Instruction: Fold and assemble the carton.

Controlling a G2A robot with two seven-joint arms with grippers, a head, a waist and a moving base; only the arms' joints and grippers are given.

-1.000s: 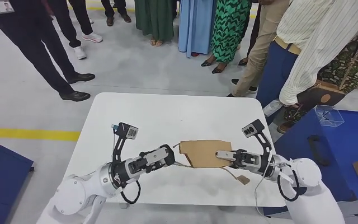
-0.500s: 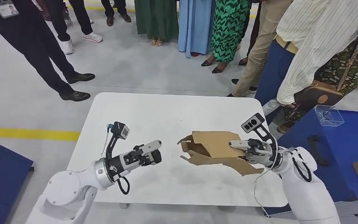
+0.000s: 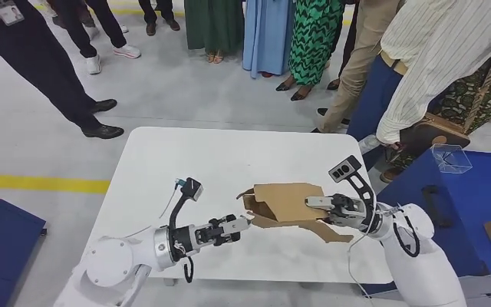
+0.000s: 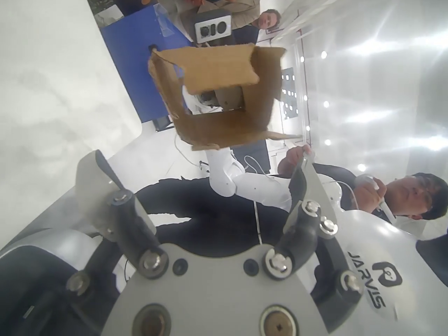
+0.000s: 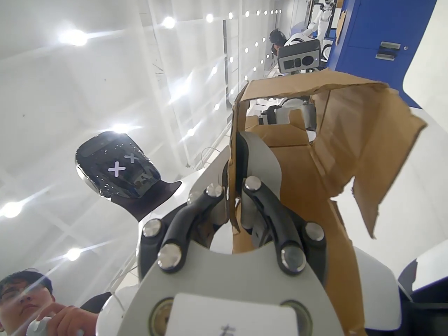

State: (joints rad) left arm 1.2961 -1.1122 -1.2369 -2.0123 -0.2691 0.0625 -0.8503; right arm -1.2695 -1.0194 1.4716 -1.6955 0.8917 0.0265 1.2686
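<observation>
Top view, frame centre: carton (image 3: 285,201) pinched at its frame-right end by right gripper (image 3: 313,203), long axis across frame, left gripper (image 3: 245,221) spread just beside its open frame-left end.

The carton (image 3: 288,201) hung over the table's (image 3: 215,161) right half, right gripper (image 3: 311,203) on its right wall, left gripper (image 3: 245,222) near its left end.

Industrial hall, grey floor (image 3: 192,92), yellow line (image 3: 54,184), blue cabinet (image 3: 460,238)
</observation>
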